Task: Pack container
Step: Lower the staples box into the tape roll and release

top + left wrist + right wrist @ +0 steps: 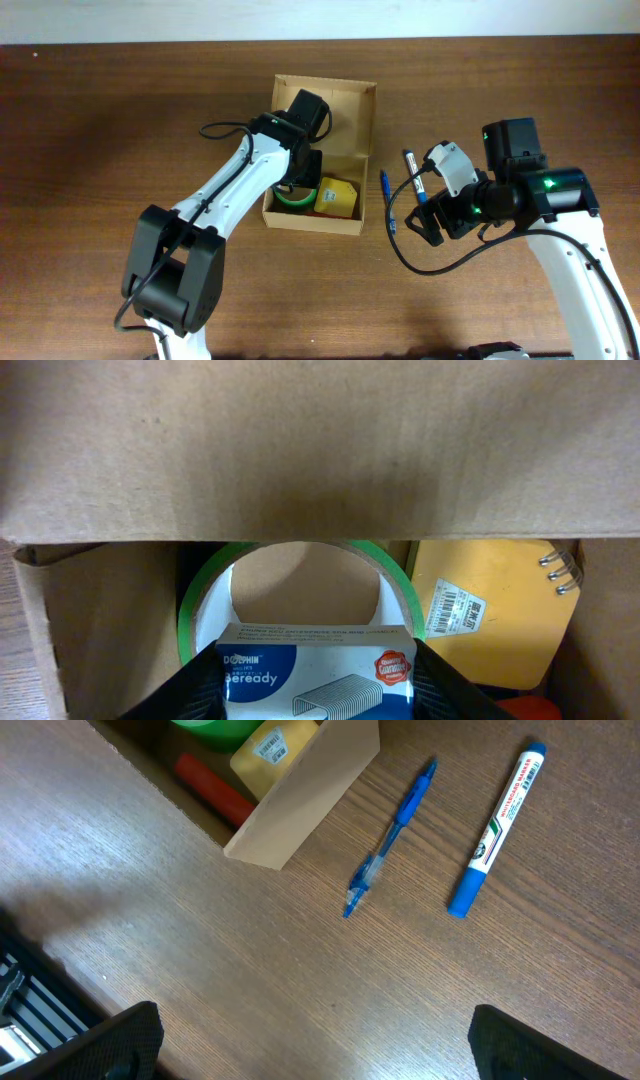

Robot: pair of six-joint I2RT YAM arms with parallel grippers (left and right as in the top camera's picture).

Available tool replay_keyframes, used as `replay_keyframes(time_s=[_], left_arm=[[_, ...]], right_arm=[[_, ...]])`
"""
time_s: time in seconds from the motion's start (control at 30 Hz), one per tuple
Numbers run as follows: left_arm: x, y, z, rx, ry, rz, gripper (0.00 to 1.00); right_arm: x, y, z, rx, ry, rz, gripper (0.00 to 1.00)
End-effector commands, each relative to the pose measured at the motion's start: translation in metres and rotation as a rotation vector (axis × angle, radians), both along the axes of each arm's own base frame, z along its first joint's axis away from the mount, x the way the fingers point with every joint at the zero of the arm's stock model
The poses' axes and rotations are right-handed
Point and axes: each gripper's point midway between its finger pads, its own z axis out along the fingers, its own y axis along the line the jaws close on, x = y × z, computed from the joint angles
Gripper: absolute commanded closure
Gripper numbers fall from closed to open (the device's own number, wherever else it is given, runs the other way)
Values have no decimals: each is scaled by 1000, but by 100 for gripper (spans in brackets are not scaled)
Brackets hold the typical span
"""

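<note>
The container (345,115) is a tan cardboard box at the table's middle, open at the top, with its flap (320,450) filling the upper part of the left wrist view. My left gripper (318,695) reaches down inside it. It is opening around a blue-and-white staples box (320,665), with a black finger against each side. Under the staples box lie a green tape roll (195,610) and a yellow spiral notebook (490,610). My right gripper (315,1040) hovers open over bare wood, right of the container's wall (305,790), with nothing between its fingers.
A blue pen (390,835) and a blue-capped white marker (497,825) lie on the table between the container and my right gripper. A red object (210,785) shows in the container's corner. In the overhead view, my left arm (230,185) covers part of the box.
</note>
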Motion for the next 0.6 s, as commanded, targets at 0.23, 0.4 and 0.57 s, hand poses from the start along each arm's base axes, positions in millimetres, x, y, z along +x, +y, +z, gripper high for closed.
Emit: replay_keyframes(time_s=[0.23,0.4,0.57], left_arm=[[5,-2,2,6,-15,5,32],[4,-2,6,3,-20,5,32],[5,-2,38,-31,-85,5,32]], right_arm=[[1,0,1,1,-6,1,1],[1,0,1,1,-6,1,1],[1,0,1,1,-6,1,1]])
